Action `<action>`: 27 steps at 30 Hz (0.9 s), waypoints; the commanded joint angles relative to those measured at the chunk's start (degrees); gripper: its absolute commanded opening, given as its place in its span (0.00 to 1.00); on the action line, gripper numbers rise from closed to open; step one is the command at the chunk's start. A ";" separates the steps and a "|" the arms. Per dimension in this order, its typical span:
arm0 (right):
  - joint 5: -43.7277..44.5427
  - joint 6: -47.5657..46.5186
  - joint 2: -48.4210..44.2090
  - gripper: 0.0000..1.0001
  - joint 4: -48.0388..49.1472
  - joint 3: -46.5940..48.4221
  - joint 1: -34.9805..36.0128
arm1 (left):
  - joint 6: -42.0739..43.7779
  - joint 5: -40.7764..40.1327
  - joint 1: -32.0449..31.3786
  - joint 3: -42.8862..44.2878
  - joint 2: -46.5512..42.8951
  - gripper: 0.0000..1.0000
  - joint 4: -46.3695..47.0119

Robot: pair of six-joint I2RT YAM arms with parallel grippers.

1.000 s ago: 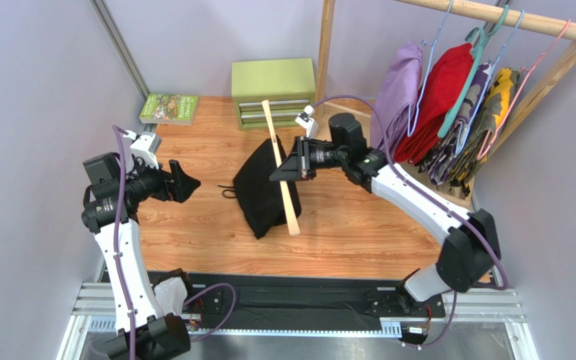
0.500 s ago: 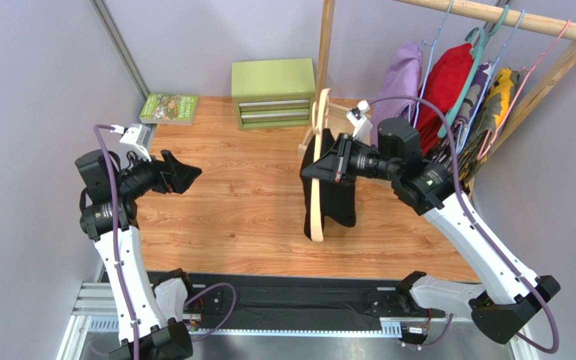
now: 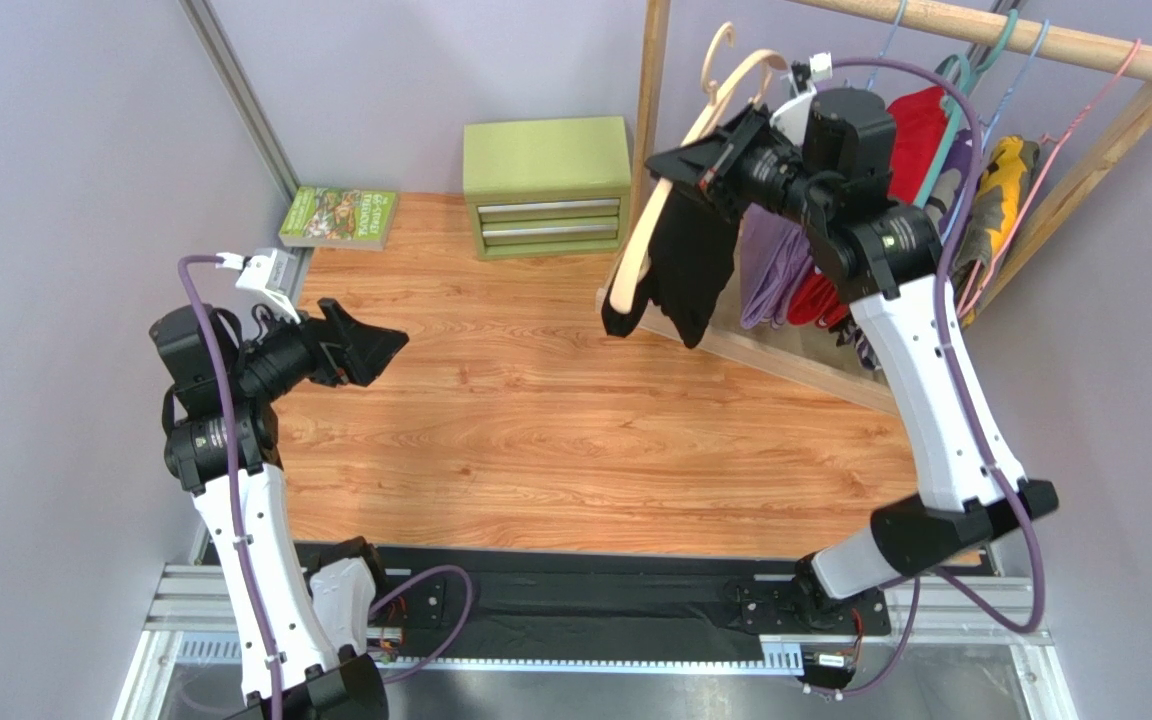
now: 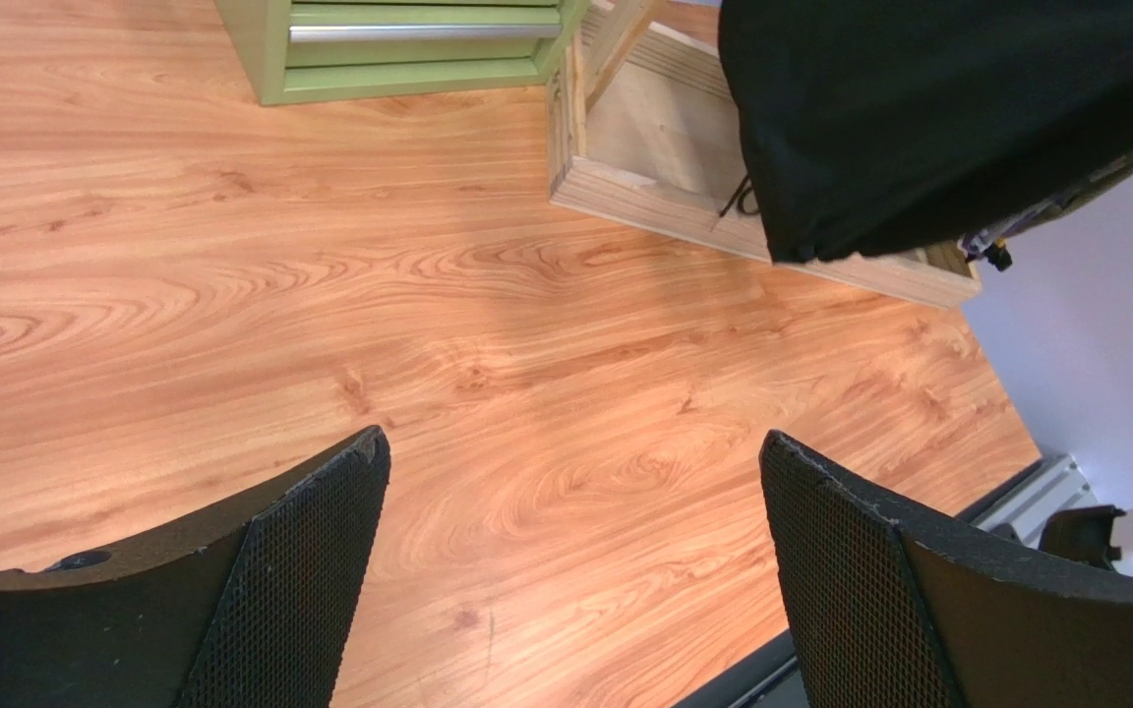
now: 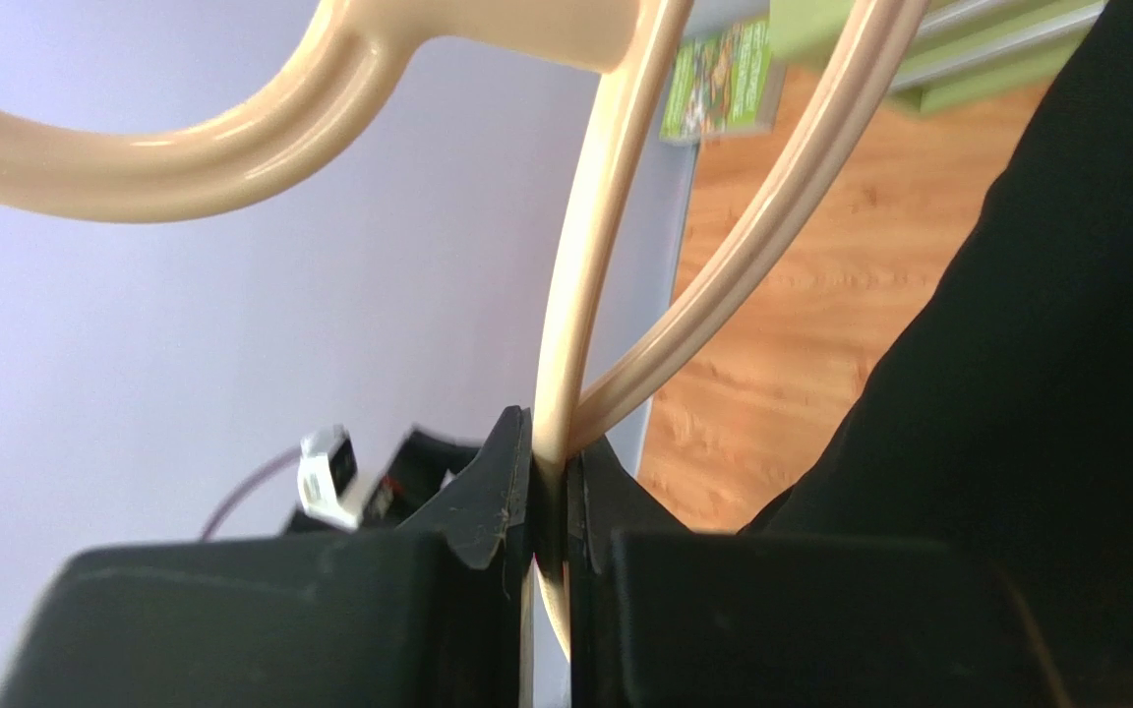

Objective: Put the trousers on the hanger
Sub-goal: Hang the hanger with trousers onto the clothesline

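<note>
Wooden table (image 3: 537, 435) between pale purple walls: the trousers were carried on the hanger, clear of the surface.

The right gripper (image 5: 550, 472) was shut narrow on a thin pale arm of the hanger (image 5: 587, 295), which was pinched between its jaws. Just beside and below that gripper the trousers (image 3: 687, 255) were draped over the hanger and hung limp, with nothing of them touching the table. Close behind the gripper the clothes rail (image 3: 988, 30) with its coloured garments was seen; the hanger's hook was not seen resting on it. Well apart, the left gripper (image 4: 573, 502) was held wide and empty, high over the table. The draping was judged done; only hanging up or setting down the loaded hanger, and the release, appeared left.
</note>
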 commanded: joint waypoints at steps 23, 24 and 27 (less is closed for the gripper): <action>15.28 8.51 21.65 0.00 16.96 28.06 -6.34 | -1.16 1.14 -0.17 -2.04 -0.18 1.00 0.60; 15.37 8.51 21.74 0.00 16.88 27.80 -6.25 | -1.16 1.05 -0.17 -1.86 -0.01 1.00 0.60; 15.89 8.77 22.36 0.00 16.88 26.57 -6.34 | -1.08 0.79 -0.08 -1.77 0.08 1.00 0.60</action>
